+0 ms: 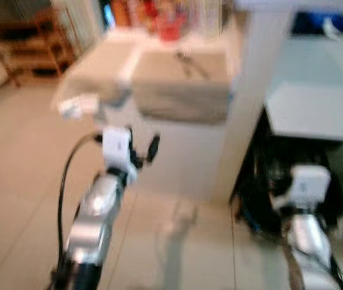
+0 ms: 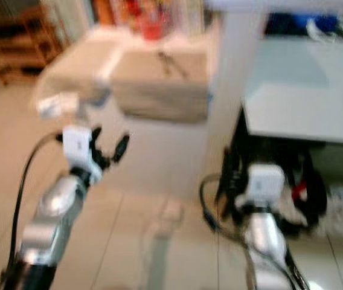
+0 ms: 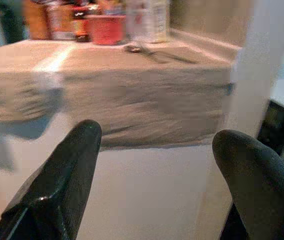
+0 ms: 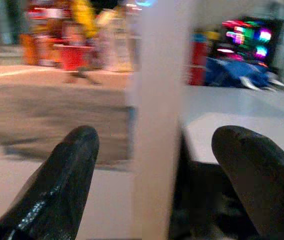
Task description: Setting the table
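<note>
With both grippers, left gripper (image 1: 140,147) and right gripper (image 4: 154,165), hanging released and empty short of the cloth-covered tabletop (image 1: 177,90), where a utensil (image 1: 189,63) is lying near a red cup (image 1: 170,29), the setting is looking barely begun.

A white pillar (image 1: 253,103) stands just right of the cloth-covered table (image 1: 159,66), whose front top lies open around a utensil (image 1: 189,63), with containers (image 1: 171,24) crowding its far edge.
</note>
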Robot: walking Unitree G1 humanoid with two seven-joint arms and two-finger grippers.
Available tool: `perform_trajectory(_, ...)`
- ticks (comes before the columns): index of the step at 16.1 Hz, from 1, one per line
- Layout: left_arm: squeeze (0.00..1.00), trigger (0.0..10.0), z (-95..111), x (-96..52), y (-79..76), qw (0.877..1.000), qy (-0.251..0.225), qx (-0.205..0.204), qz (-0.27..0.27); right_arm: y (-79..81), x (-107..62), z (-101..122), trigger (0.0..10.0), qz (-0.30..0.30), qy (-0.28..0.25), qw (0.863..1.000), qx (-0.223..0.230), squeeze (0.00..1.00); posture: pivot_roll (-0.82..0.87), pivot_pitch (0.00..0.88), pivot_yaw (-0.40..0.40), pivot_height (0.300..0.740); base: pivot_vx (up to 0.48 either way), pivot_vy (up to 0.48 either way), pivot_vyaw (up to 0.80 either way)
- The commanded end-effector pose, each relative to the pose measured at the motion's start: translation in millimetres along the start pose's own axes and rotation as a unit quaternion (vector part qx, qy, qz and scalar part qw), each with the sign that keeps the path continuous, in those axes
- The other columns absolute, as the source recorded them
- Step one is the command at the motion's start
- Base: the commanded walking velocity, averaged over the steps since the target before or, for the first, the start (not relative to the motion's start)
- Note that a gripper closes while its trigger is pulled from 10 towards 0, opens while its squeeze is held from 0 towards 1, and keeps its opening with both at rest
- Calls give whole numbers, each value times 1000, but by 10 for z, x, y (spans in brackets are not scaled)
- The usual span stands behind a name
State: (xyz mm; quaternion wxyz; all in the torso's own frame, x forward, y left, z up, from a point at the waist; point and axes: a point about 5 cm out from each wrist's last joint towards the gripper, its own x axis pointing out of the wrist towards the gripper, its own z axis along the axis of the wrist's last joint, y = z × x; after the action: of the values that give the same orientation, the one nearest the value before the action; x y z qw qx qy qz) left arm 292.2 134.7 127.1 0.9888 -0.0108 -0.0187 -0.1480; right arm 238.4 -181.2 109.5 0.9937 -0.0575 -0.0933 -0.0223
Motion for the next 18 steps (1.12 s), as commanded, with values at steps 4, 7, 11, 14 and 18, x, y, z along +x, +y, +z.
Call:
perform_trajectory(4, 0, 10000, 89, 54, -31, 999, -18, 27, -3, 29, 51, 21, 10000, 8, -6, 1000, -11, 0, -50, 12, 50, 740, 295, 377, 0)
perform_trajectory(7, 0, 10000, 109, 73, -55, 999, -21, 23, -8, 41, 84, 20, 10000, 9, -8, 1000, -12, 0, -51, 14, 53, 740, 400, 261, 0)
perform_trajectory(11, 0, 10000, 177, 95, -90, 999, -36, 36, -19, 9, 114, 53, 10000, -2, -23, 1000, -18, 0, -49, 14, 58, 740, 413, 184, 0)
perform_trajectory(14, 0, 10000, 208, 125, -122, 998, -37, 48, -28, 17, 135, 69, 10000, -4, -27, 999, -19, 0, -49, 10, 59, 740, 480, 0, 0)
perform_trajectory(18, 0, 10000, 189, 135, -123, 998, -33, 52, -32, 27, 141, 43, 10000, 0, -26, 999, -20, 0, -46, 1, 57, 740, 480, 0, 0)
